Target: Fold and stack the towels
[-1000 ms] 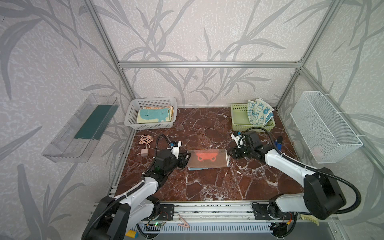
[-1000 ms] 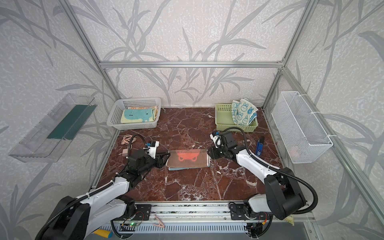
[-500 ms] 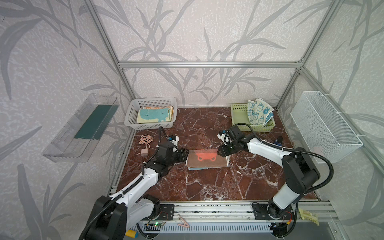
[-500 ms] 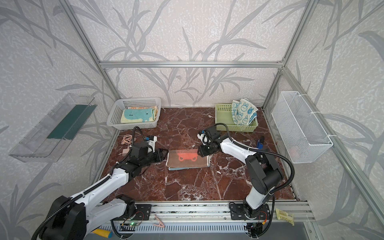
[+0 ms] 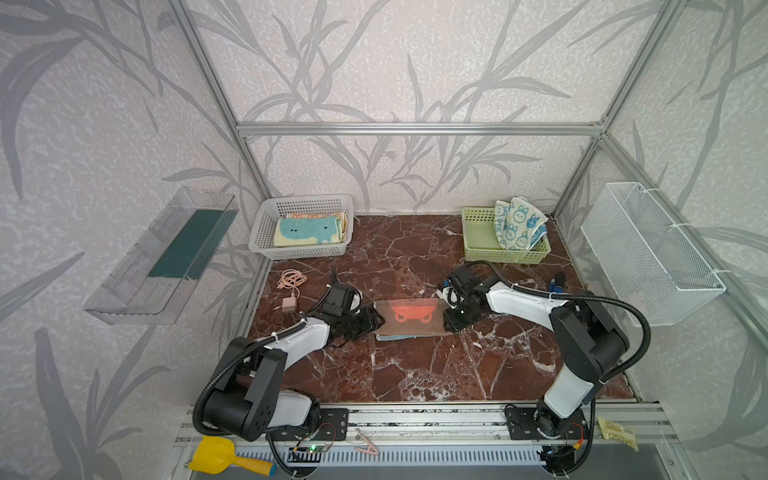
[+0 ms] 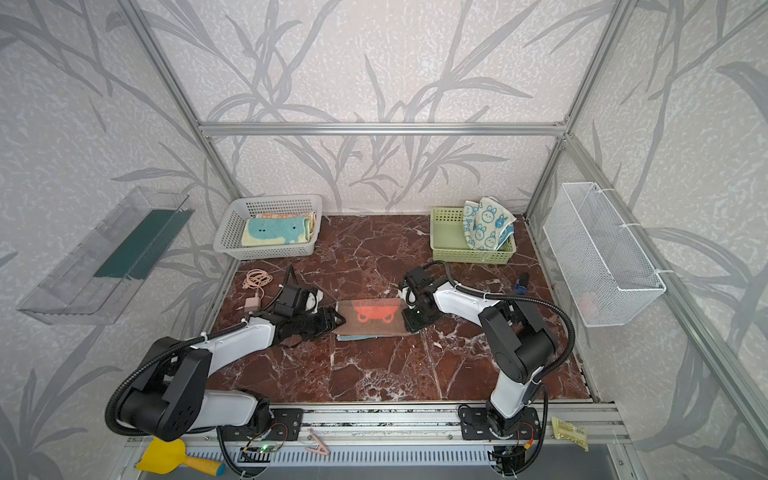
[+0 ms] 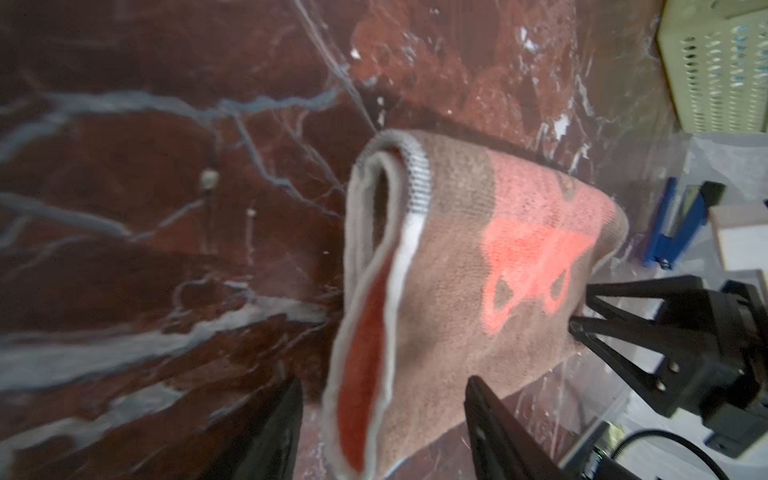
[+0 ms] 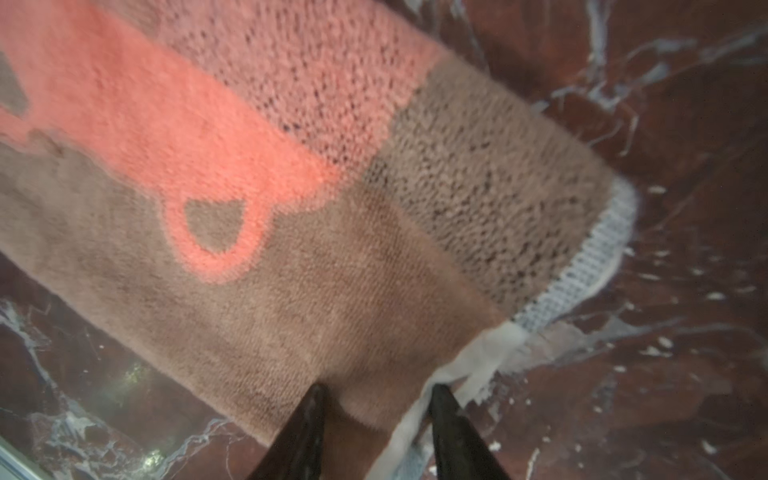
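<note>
One brown towel lies between left tool, spread wide, and right tool, grip unclear; cable nearby.

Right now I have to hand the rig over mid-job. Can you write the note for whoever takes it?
Left claw: open, jaws either side of one end of the brown towel.
Right claw: the opposite corner sits between its jaws; I can't tell if it is clamped.
Done: brown towel lies folded on the table; teal hippo towel lies folded in the white basket, atop an orange towel.
Left: stack the brown towel; fold the bunny towel, crumpled in the green basket.
</note>
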{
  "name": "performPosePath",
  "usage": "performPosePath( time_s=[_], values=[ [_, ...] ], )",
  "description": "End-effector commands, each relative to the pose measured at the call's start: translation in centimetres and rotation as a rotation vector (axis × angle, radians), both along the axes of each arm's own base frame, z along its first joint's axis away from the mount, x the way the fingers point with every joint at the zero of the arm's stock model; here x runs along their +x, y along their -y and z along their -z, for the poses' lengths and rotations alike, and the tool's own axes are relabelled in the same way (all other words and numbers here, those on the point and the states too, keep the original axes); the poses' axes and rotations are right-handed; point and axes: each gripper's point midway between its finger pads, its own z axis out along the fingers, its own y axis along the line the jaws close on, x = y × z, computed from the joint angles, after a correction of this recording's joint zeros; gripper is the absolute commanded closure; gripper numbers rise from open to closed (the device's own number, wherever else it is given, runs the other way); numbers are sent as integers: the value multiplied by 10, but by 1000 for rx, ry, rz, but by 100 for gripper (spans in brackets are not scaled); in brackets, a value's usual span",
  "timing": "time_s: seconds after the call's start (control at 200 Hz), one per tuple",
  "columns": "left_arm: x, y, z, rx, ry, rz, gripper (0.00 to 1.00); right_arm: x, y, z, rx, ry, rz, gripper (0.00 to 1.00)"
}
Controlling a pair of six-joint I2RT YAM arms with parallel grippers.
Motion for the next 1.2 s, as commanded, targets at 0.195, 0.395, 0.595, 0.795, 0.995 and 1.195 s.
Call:
performPosePath(
  time_s=[0.195,0.395,0.595,0.795,0.995,1.195],
  values=[
    [2,23,0,-174,-58,-2,43,-7,16,10,-81,-17,4,61],
    [17,28,-10,-180,-38,11,76,4,10,-28,-17,87,13,61],
    [31,23,-29,-52,8,111,97,13,15,-81,59,256,56,60],
    [60,13,-60,143,67,245,100,19,25,-115,156,436,137,60],
    [96,6,-84,296,106,348,100,22,37,-116,164,477,183,60],
    [154,-40,-110,658,197,401,100,29,39,-113,160,499,199,60]
  ],
)
